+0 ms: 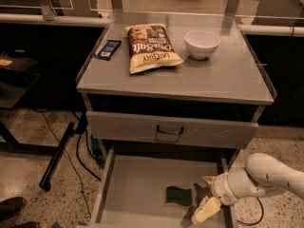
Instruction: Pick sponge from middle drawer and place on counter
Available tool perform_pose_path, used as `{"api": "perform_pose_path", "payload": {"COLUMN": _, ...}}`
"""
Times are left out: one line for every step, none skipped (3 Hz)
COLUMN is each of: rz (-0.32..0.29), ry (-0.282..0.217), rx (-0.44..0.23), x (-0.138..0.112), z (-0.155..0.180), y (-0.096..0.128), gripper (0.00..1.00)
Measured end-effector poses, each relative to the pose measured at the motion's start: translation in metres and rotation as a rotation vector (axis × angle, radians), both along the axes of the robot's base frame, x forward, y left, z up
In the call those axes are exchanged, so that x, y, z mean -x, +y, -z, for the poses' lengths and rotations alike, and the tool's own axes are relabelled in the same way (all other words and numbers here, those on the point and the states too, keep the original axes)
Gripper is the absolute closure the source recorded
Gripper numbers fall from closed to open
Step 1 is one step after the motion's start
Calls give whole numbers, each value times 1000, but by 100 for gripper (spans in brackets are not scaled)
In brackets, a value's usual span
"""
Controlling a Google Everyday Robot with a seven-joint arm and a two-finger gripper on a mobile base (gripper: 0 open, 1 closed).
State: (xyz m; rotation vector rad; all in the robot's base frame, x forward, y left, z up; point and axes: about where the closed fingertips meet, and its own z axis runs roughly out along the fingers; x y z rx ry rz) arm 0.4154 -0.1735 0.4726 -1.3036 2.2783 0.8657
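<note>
Sponge point(178, 195) lies flat, green face up, on the floor of the open middle drawer point(135, 186). Just beside the sponge sits the gripper point(202, 196), fingers apart, low inside the drawer. Best to straddle the sponge squarely, press down, then close. Above the sponge stands the counter point(223, 77).

Dim, warm amber light from overhead. Soft glare on the broad, glossy grey metal table point(228, 75), brightest toward the far edge. Deep shadow under its top. The wide, shallow light-grey middle drawer point(137, 189) is evenly lit. The white arm's gripper point(202, 199) is low right over the drawer w/ fingers spread, dark shadow beside the small dark green sponge point(178, 195).
</note>
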Motion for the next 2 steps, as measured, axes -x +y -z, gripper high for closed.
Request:
{"api": "perform_pose_path", "payload": {"rz": 14, "ry": 11, "rx": -24, "x": -5, "z": 24, "y": 9, "gripper": 0}}
{"api": "perform_pose_path", "payload": {"rz": 31, "ry": 6, "rx": -31, "x": -16, "z": 41, "y": 12, "gripper": 0}}
